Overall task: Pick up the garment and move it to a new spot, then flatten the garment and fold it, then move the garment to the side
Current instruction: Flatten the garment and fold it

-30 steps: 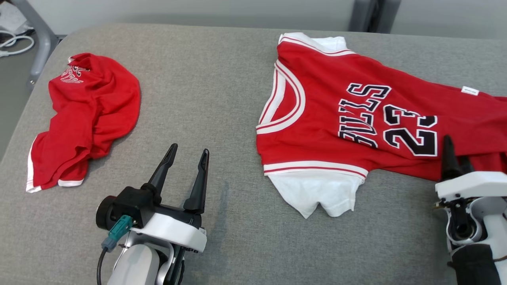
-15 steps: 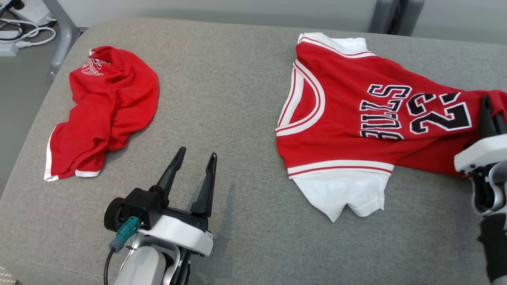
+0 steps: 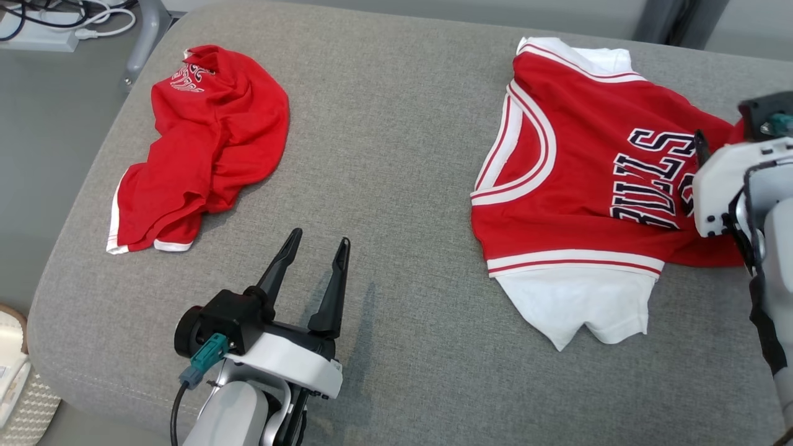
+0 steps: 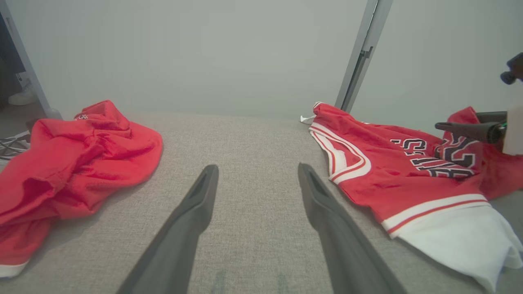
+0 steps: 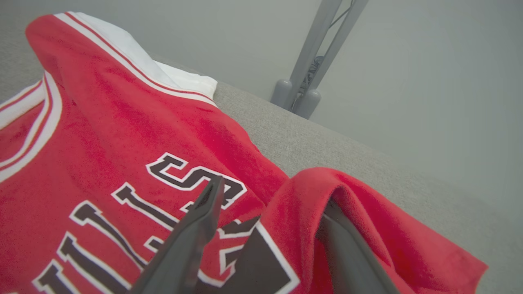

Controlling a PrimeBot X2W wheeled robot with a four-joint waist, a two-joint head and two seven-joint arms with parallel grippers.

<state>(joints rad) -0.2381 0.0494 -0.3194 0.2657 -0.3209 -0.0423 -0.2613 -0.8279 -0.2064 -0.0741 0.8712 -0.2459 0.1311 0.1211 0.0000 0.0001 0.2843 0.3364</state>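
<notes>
Grey cushion [image 3: 384, 124] carries 2 garments.

Jersey [image 3: 576, 167], red w/ white trim & dark "BULLS" lettering, lies mostly flat by the cushion's R edge. Neck hole faces the cushion's middle. One white sleeve [image 3: 576, 303] points at the front edge, the other white sleeve [image 3: 595, 59] sits by the far edge. The part nearest the R edge is bunched up into a raised fold.

R gripper [image 3: 712, 139] is over the jersey's lettering at the R edge. In the R wrist view [image 5: 271, 192] the jaws stand apart, not clamped. One finger [image 5: 192, 237] lies over the letters; the other finger [image 5: 351, 253] has the red fold of the jersey [image 5: 122, 134] draped over its tip. Can't tell if the first finger touches the cloth under it.

L gripper [image 3: 320, 237] is near the front edge, L of middle, over bare cushion btwn the 2 garments. Jaws wide apart, nothing btwn them, fingers pointing toward the far edge; same in the L wrist view [image 4: 257, 167].

Crumpled red garment [image 3: 204, 136] w/ a white hem strip sits at the far-L corner, well apart from the jersey & both grippers.

Off the cushion, past the far-L corner: white power strip [image 3: 34, 42] on the floor & a grey metal leg [image 3: 145, 37].
</notes>
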